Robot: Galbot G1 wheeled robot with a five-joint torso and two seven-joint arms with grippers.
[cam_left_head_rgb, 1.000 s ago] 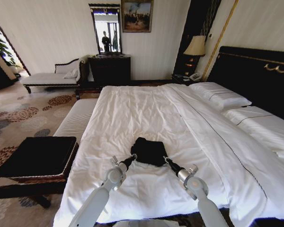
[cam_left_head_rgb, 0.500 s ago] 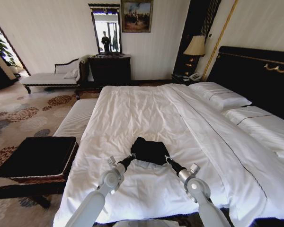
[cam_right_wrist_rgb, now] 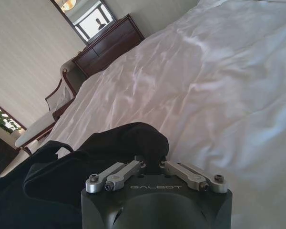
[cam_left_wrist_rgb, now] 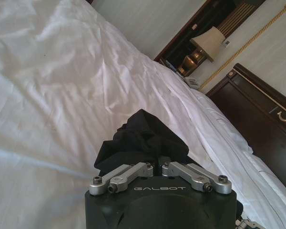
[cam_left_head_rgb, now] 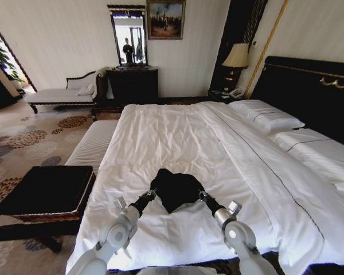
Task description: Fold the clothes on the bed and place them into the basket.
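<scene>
Both grippers clenched on the T-shirt (cam_left_head_rgb: 176,190), bunched at the bed's (cam_left_head_rgb: 178,137) near edge: left gripper (cam_left_head_rgb: 151,195) on its left side, right gripper (cam_left_head_rgb: 202,196) on its right. Head view alone shows the basket (cam_left_head_rgb: 46,189), left of bed.

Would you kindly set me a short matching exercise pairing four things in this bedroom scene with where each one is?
Things:
1. T-shirt
2. basket
3. left hand
4. pillows

Places:
A. on the bench left of the bed
B. by the headboard
C. bunched between both hands
D. gripping the shirt's left edge

Pairs: 1-C, 2-A, 3-D, 4-B. The right hand grips the other edge.
</scene>
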